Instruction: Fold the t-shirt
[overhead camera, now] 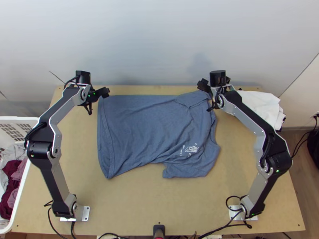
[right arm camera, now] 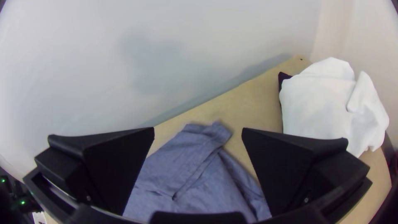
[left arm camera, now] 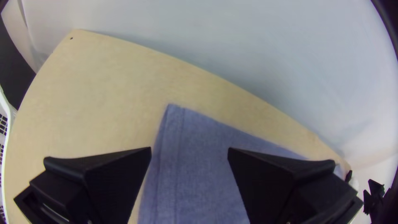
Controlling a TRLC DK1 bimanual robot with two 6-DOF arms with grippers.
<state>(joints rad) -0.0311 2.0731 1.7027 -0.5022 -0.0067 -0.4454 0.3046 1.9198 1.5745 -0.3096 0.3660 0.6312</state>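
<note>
A blue-grey t-shirt (overhead camera: 147, 131) lies spread sideways on the table, hem at the left, collar and sleeves at the right, with a small white print. My left gripper (overhead camera: 97, 99) hangs over its far hem corner; in the left wrist view the open gripper (left arm camera: 190, 155) has the shirt's corner (left arm camera: 182, 124) between its fingers, unheld. My right gripper (overhead camera: 209, 93) is above the far sleeve; in the right wrist view this gripper (right arm camera: 198, 135) stands open, with the wrinkled, partly folded-over sleeve (right arm camera: 203, 141) lying below between its fingers.
A white cloth pile (overhead camera: 261, 105) with something dark under it lies at the table's far right corner. A white laundry basket (overhead camera: 24, 187) with clothes stands left of the table (overhead camera: 159, 203). A pale wall rises behind the far edge.
</note>
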